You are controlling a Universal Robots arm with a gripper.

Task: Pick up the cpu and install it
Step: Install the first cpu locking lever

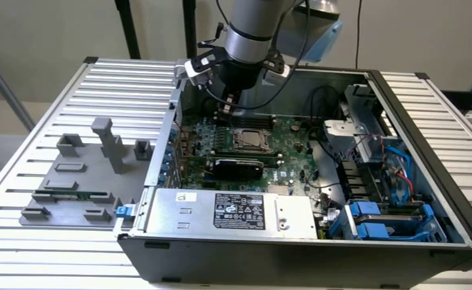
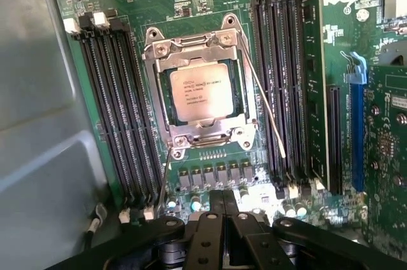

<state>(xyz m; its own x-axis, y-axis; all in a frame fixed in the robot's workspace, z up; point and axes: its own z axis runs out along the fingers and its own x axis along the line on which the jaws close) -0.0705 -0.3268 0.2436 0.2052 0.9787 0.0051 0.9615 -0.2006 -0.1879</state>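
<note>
The cpu (image 2: 202, 92) is a small silver-topped square lying flat inside its metal socket frame (image 2: 166, 48) on the green motherboard (image 2: 191, 3). In the exterior view the cpu (image 1: 248, 138) sits mid-board inside the open computer case (image 1: 429, 151). My gripper (image 1: 226, 113) hangs inside the case just beyond the socket, above the board's far edge. Its black fingers (image 2: 216, 209) are pressed together with nothing between them; the gripper (image 2: 224, 199) is apart from the cpu. A thin wire lever (image 2: 267, 117) runs alongside the socket.
Black memory slots (image 2: 121, 105) flank the socket, and a green memory stick (image 2: 313, 86) stands in one. A silver power-supply box (image 1: 231, 211) fills the case front, blue drive bays (image 1: 389, 220) the front right. A grey parts fixture (image 1: 74, 181) lies on the slatted table.
</note>
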